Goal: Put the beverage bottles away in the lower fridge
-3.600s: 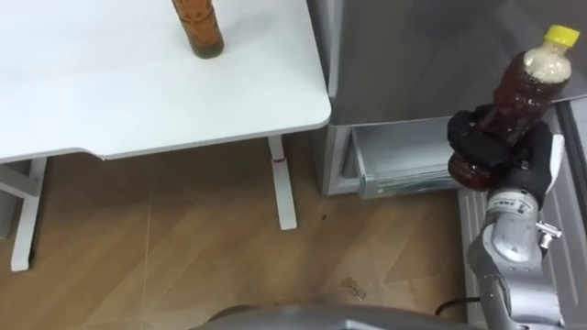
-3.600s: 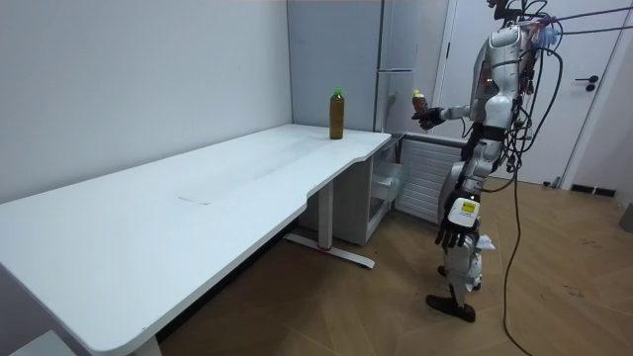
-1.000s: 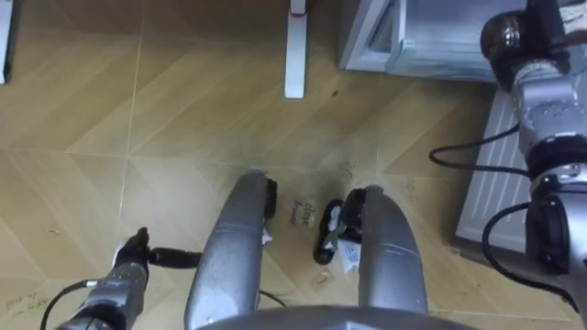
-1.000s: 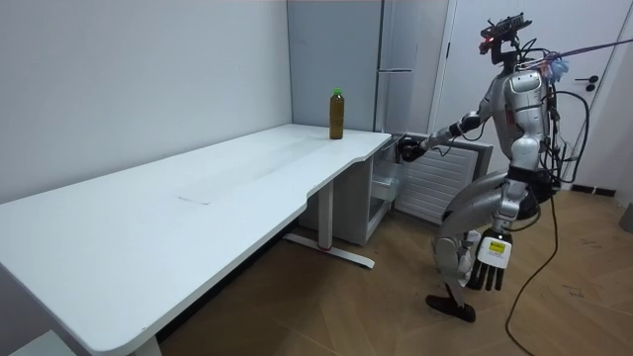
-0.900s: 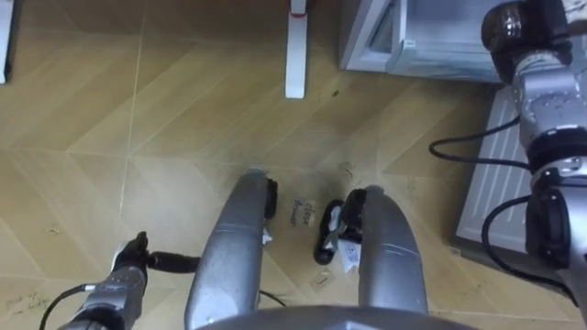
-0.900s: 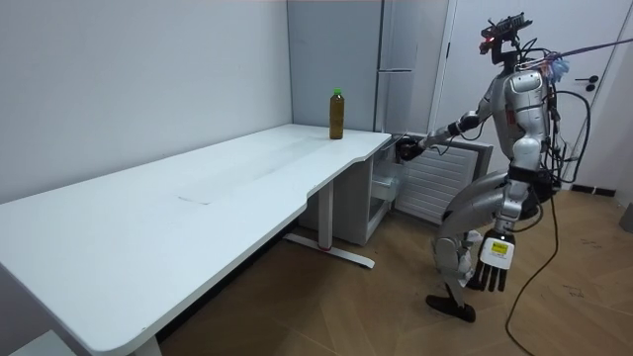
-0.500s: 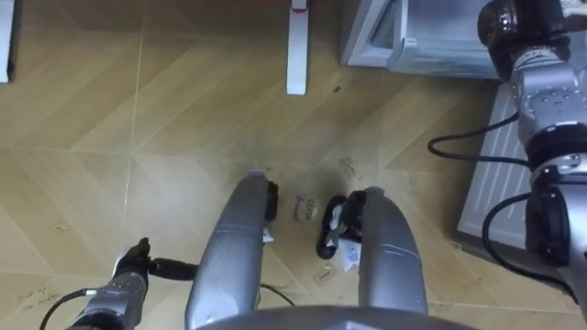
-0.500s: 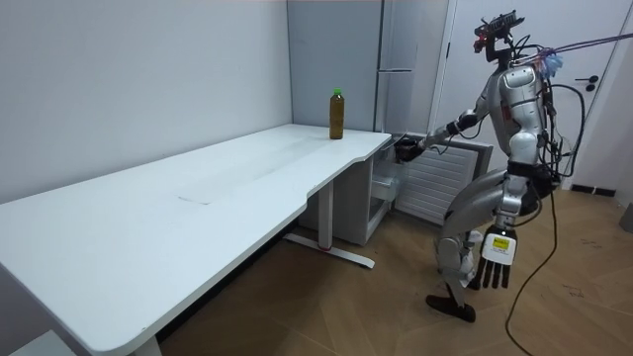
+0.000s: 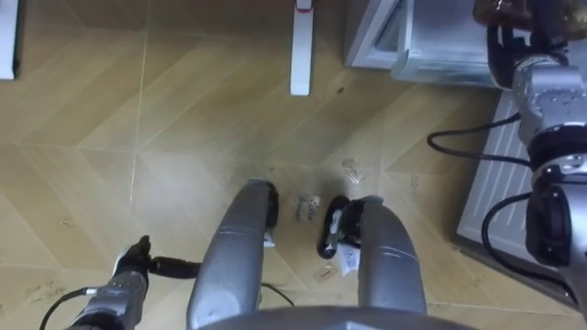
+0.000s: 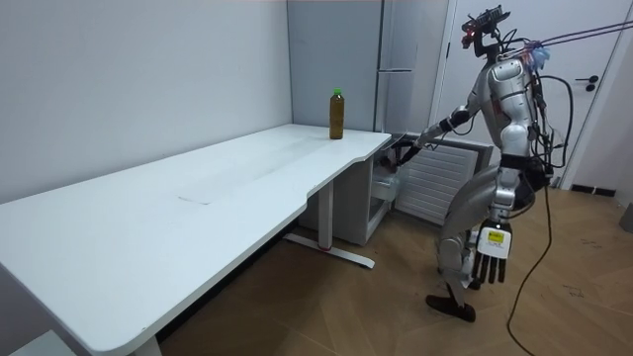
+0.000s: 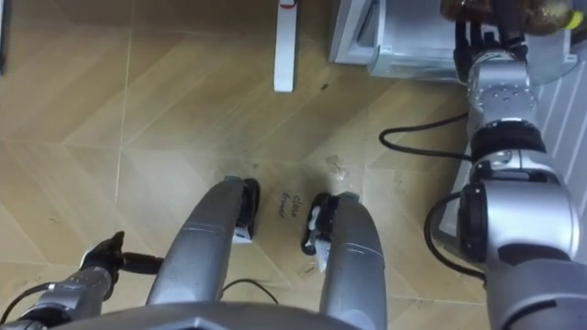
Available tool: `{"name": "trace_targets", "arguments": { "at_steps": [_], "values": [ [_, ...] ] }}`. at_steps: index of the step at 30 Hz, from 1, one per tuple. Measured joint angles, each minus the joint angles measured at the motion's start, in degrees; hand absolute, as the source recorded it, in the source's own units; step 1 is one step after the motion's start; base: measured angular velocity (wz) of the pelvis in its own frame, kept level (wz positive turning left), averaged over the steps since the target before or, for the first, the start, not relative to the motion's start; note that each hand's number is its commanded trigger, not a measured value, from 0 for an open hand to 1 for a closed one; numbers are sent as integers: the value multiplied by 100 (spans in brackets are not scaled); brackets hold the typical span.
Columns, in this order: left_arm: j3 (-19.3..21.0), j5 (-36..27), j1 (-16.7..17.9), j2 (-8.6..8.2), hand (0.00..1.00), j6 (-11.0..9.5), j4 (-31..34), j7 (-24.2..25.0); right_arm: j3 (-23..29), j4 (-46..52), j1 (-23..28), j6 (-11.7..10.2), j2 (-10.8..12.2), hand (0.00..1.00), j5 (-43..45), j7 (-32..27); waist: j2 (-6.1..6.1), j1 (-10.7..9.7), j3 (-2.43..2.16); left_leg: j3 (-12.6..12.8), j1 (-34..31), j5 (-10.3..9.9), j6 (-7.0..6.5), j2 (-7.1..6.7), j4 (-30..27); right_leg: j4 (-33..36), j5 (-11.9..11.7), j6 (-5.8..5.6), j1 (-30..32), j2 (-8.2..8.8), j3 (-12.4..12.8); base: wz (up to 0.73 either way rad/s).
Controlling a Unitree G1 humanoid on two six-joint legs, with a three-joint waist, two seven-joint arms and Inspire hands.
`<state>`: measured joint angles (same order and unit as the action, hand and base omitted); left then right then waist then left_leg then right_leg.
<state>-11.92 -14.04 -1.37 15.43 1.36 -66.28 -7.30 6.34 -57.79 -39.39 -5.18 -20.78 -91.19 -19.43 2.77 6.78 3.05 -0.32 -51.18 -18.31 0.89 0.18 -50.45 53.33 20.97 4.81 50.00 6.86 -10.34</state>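
Your right hand (image 11: 484,41): opening to let go of the brown plastic drink bottle (image 11: 509,11), now lowered; the open grey lower fridge drawer (image 9: 438,55) lies just beside it, so placement looks near. Left hand (image 10: 490,262): hanging, fingers straight, empty.

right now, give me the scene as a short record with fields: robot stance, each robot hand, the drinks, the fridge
stance: knees bent, beside the white table, facing the grey fridge
right robot hand: stretched to the fridge's open lower compartment, opening to let go of a brown plastic bottle
left robot hand: hangs by the thigh, open, holding nothing
second drink: brown bottle with a green cap, upright at the table's end nearest the fridge
bottle in fridge yet: cannot tell
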Motion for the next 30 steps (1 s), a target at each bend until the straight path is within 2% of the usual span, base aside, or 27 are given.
{"name": "trace_targets", "arguments": {
  "at_steps": [19, 26, 28, 30],
  "values": [
    [-29, -8, 1, -2, 0, 84, 103, -99, -17, -189, 1, 27, -13, 0, -50, 105, -14, -10, -4, 85, 332, 205, 20, -13, 583, -411, -101, -4, -246, 4, 9, 1],
    [-71, -28, 2, 0, 0, 115, 102, -90, -17, -293, 23, 123, -13, 0, -88, 211, 3, -42, 6, 139, 474, 259, 7, -4, 759, -577, -135, -17, -380, 3, 3, 0],
    [-68, -88, 1, 3, 0, 116, 102, -78, -16, -362, 62, 139, -13, 0, -103, 294, 0, -32, 5, 113, 527, 260, 9, 7, 769, -634, -136, -19, -471, -10, -37, 6],
    [-62, -125, -2, 31, 0, 115, 92, -14, -8, -488, 246, 150, -13, 0, -103, 543, -8, -46, 4, -16, 663, 264, 16, 4, 785, -770, -133, -24, -725, -29, -176, 21]
  ]
}}
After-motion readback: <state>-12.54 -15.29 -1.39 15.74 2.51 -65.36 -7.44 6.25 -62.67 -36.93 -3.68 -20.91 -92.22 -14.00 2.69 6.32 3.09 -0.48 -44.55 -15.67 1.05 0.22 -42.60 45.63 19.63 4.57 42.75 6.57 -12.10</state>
